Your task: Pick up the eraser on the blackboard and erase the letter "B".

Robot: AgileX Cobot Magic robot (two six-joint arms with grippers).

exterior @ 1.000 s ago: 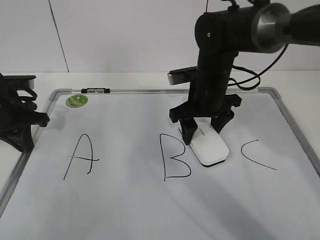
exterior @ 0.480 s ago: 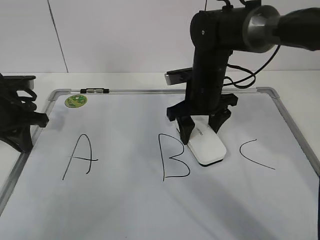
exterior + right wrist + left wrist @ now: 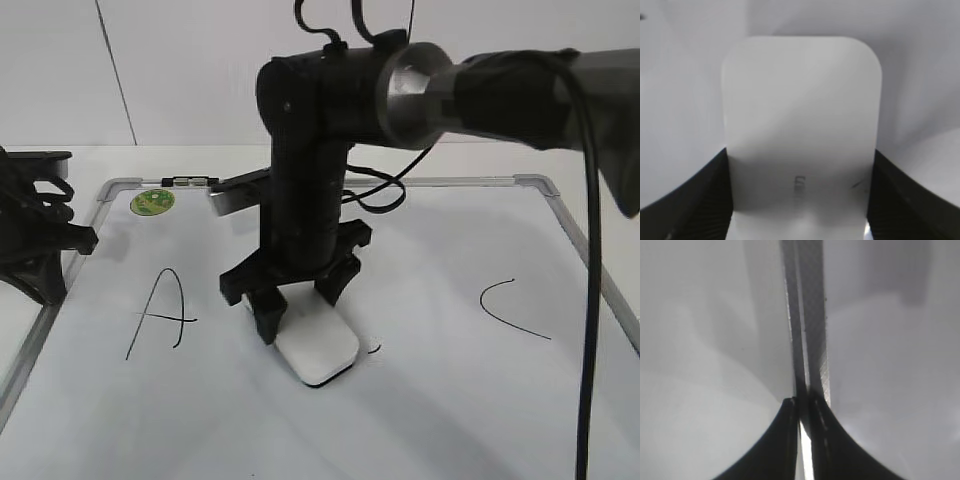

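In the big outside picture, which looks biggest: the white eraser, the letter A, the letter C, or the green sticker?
1. Eraser, partly hidden by the right gripper
2. Letter A
3. Letter C
4. Green sticker, farther back

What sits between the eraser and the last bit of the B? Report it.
Nothing visible does. The right gripper holds the eraser flat on the blackboard, and the small black mark left of the B lies just beside it on bare board.

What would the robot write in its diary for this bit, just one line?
right gripper: shut on eraser | eraser: on blackboard | letter "B": nearly gone, small mark left | left gripper: shut, idle
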